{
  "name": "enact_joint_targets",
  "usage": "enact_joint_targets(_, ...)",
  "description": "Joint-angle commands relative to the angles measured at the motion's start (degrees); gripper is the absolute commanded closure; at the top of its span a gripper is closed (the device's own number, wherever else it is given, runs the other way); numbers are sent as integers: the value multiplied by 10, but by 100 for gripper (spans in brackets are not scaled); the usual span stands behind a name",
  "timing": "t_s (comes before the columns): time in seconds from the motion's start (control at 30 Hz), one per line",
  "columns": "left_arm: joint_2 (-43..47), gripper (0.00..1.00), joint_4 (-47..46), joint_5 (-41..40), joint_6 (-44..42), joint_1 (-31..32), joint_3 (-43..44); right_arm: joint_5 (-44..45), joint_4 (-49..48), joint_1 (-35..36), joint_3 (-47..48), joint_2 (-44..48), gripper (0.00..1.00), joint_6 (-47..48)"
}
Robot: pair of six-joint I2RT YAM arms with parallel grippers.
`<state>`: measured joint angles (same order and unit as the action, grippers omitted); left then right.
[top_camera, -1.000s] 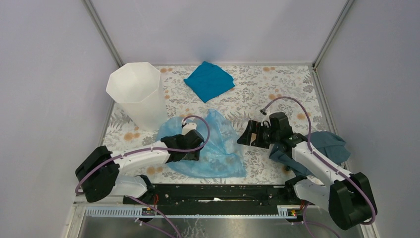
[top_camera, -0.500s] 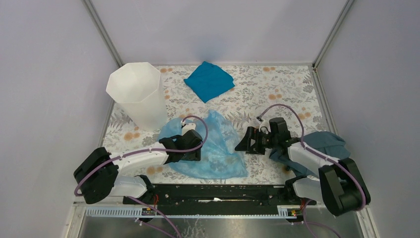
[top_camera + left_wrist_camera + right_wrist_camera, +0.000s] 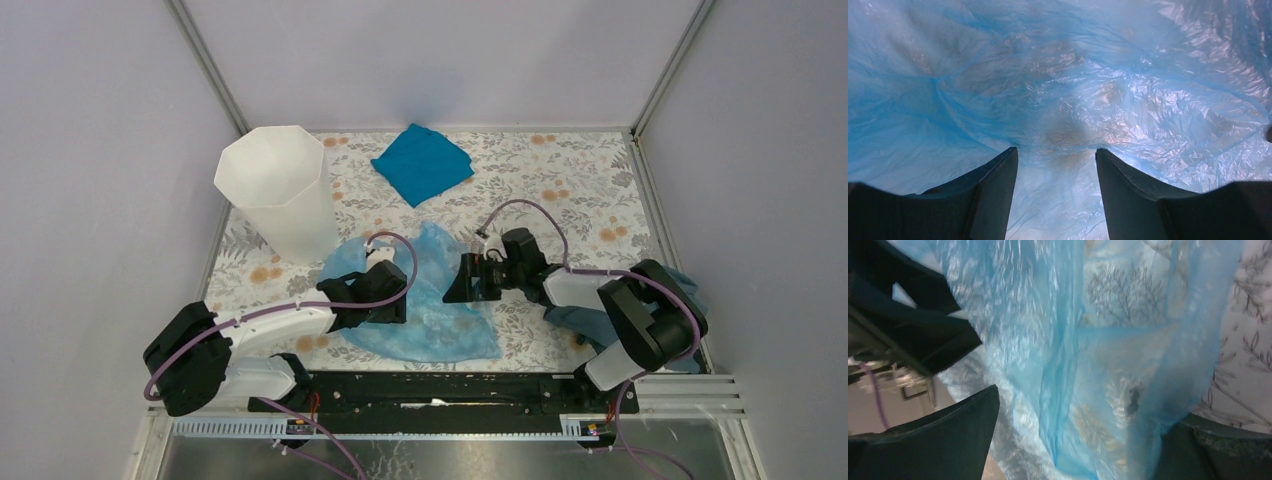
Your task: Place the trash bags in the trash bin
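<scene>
Left gripper (image 3: 1055, 155) on the middle of the trash bag (image 3: 440, 300), jaws parted over film (nothing pinched), right gripper (image 3: 1083, 410) at its right edge, jaws wide astride it

white-shelled arms (image 3: 280, 322), black joints, looping purple cables (image 3: 520, 202); left claw (image 3: 1057, 155) and right claw (image 3: 1078, 440) black

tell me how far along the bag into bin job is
Nothing done yet: the trash bag lies on the table, outside the trash bin. In hand: the left arm has its jaws open over the bag, and the right arm has open jaws with film between them. Left: grip, lift, drop it in.
</scene>
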<state>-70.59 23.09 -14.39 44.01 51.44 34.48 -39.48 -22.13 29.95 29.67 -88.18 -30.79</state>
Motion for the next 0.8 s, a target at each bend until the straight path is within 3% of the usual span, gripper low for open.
enact_joint_targets(0.0,12,37,-36,16,4,-1,1,146,71,50,82,-28,4,14)
enact_joint_targets(0.07,15,37,-35,21,0,-2,6,168,89,53,92,-33,23,14)
enact_joint_targets(0.13,32,36,-30,31,-6,-2,12,185,93,53,91,-20,57,13)
enact_joint_targets(0.23,110,26,-16,62,-29,-1,37,167,77,53,83,11,97,11)
enact_joint_targets(0.37,219,5,18,94,-82,-2,127,226,107,53,67,113,100,2)
enact_joint_targets(0.43,228,1,63,66,-109,-1,217,267,167,52,79,162,100,16)
enact_joint_targets(0.57,169,1,196,-123,-141,-2,383,333,289,53,106,260,100,53)
enact_joint_targets(0.7,51,1,288,-342,-168,-16,518,375,362,53,130,360,100,67)
enact_joint_targets(0.77,-6,1,301,-374,-190,-47,571,386,385,53,139,404,100,73)
